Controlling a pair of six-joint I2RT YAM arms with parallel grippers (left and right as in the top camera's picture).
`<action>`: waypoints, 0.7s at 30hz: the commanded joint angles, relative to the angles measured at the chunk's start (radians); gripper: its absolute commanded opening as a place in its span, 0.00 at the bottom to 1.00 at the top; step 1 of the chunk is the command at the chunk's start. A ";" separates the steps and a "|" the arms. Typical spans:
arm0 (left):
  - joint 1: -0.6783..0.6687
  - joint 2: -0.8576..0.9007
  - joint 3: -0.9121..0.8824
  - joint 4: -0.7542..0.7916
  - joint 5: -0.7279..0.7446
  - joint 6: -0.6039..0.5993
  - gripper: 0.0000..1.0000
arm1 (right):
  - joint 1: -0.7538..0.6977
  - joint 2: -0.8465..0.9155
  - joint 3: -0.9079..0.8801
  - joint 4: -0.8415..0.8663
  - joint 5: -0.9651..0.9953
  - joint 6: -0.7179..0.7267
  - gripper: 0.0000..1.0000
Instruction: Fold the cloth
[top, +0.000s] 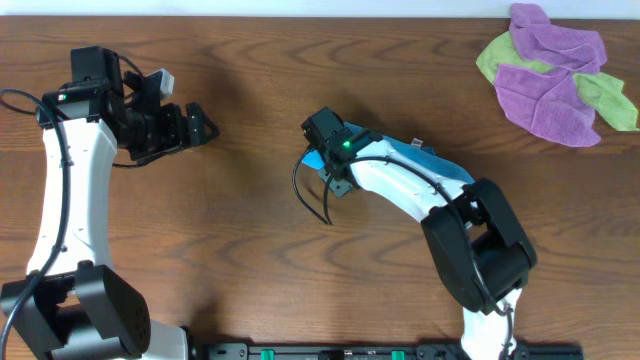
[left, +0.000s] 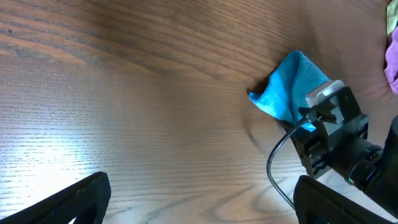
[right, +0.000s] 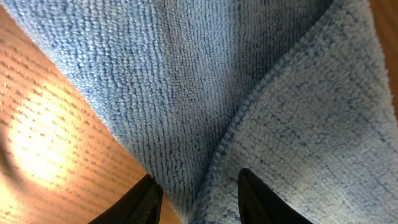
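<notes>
Hem of cloth (right: 186, 74) inside right claw (right: 198, 194), grip unclear; left claw (left: 200, 198) agape, well apart.

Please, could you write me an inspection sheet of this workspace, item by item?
Surface: brown wood-grain table.
Job's things: sky-blue cloth, one layer lying over another, mostly hidden under the right arm from overhead.
Clutter: purple cloths and lime-green cloths heaped at the far right corner.
Grippers: left pincer open, empty, apart from the cloth; right pincer straddles a cloth edge, grip uncertain.
Cables: black cable loops beside the right wrist.
Surroundings: black rail along the near edge.
</notes>
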 joint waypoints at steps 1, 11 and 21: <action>-0.001 -0.018 -0.007 0.000 0.009 0.014 0.95 | -0.017 0.003 0.021 0.004 0.034 -0.018 0.39; -0.015 -0.018 -0.007 0.013 0.010 0.014 0.95 | -0.017 0.003 0.069 -0.030 0.043 -0.037 0.41; -0.045 -0.018 -0.007 0.029 0.011 0.014 0.95 | -0.019 0.003 0.087 -0.026 0.044 -0.079 0.42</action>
